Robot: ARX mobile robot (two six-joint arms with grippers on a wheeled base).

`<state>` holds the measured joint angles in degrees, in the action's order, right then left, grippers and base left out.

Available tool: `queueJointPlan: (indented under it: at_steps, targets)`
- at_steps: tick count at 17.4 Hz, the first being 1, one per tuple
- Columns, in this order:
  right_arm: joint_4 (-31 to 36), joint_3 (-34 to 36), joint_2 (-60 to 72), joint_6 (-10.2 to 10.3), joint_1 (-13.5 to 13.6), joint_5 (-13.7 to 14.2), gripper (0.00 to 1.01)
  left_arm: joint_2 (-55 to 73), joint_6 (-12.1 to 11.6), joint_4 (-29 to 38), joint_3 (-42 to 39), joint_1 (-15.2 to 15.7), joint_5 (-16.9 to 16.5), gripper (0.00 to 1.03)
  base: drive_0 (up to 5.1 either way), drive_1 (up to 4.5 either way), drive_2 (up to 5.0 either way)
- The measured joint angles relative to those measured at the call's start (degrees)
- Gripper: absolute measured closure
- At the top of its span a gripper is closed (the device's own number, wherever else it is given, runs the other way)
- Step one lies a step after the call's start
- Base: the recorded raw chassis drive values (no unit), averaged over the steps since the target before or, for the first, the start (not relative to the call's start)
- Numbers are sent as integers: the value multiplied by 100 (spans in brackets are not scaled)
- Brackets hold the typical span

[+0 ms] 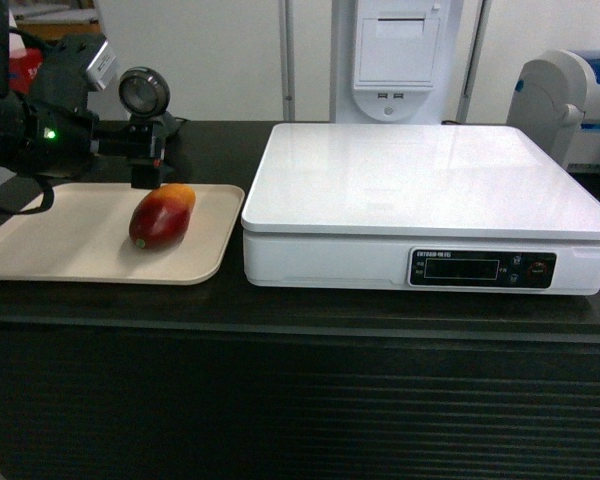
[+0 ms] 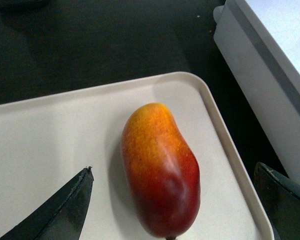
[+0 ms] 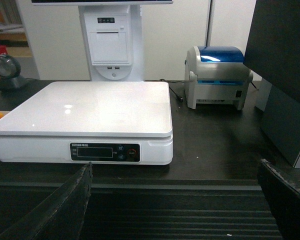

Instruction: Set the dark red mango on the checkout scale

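Item: mango (image 1: 162,216). Loc: centre-left of head view, lying on its side on a beige tray (image 1: 50,245), nearer the tray's right edge. Red end toward camera, orange-yellow end away. Not lifted, not gripped.

Item: scale (image 1: 430,175). Loc: centre-right of head view, just right of the tray, a narrow strip of dark top between them. Platform bare; display panel at lower front. Nothing on it yet.

Item: worktop (image 1: 300,310), i.e. the checkout. Black, ribbed front across the bottom of the frame. Carries tray and scale side by side.

Item: left claw (image 2: 172,200). Jaws wide, one tip at lower left and one at lower right of the wrist view, mango between and below them, no contact visible. In head view the arm sits upper left, over the mango's far end.

Item: right claw (image 3: 175,200). Jaws wide, empty, low in its wrist view, in front of the worktop and facing the scale front. Not seen in head view.

Status: approx. early stage. Done: left claw lined up over mango, by the look of it. Left: close on fruit, lift, carry right over tray rim, set on platform, let go.

Misc: round scanner (image 1: 143,95) behind the tray; label printer (image 3: 217,75) at right of the scale.
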<state>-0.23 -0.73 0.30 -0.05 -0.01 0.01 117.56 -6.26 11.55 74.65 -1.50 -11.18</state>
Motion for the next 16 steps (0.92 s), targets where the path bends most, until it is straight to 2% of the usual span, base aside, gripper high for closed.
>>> queueJointPlan:
  at_steps: [4,12,16]
  targets:
    - [0,0,0,0,0,0,3,385,-28,-557,776,-85,17,5,0,0,0]
    - [0,0,0,0,0,0,3,890,-90,-1021,1320,-85,181,5,0,0,0]
    - [0,0,0,0,0,0,3,975,-83,-1121,1464,-81,98,5,0,0,0]
